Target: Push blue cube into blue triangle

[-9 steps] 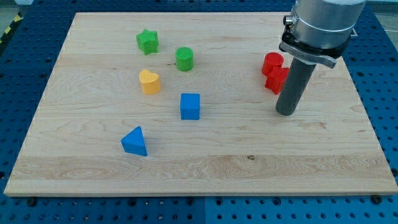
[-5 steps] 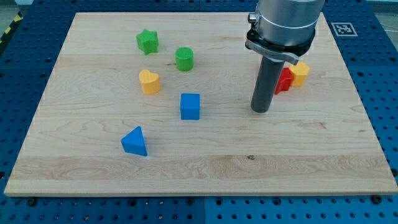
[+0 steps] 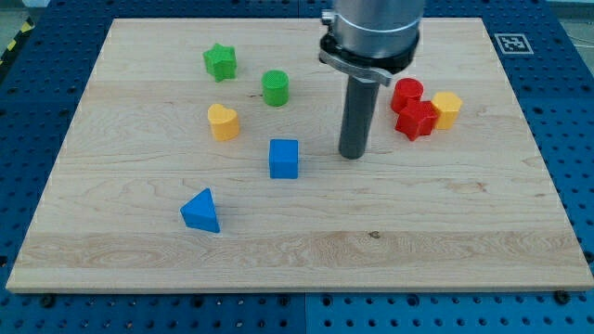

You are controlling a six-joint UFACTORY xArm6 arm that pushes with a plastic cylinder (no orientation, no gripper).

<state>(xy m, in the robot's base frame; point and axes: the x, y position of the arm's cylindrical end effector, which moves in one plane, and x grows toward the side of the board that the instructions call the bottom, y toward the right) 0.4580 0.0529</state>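
The blue cube (image 3: 284,158) sits near the middle of the wooden board (image 3: 445,232). The blue triangle (image 3: 201,211) lies below and to the left of it, about a hand's width away. My tip (image 3: 351,154) stands on the board just to the right of the blue cube, level with it, with a small gap between them. The rod rises from the tip to the arm body at the view's top.
A yellow heart (image 3: 223,122), a green cylinder (image 3: 276,88) and a green star (image 3: 220,62) lie above and left of the cube. Two red blocks (image 3: 411,109) and a yellow block (image 3: 446,109) cluster at the right.
My tip has slid leftward from beside the red blocks to just right of the blue cube. The red and yellow blocks at the right are now uncovered. No block has moved.
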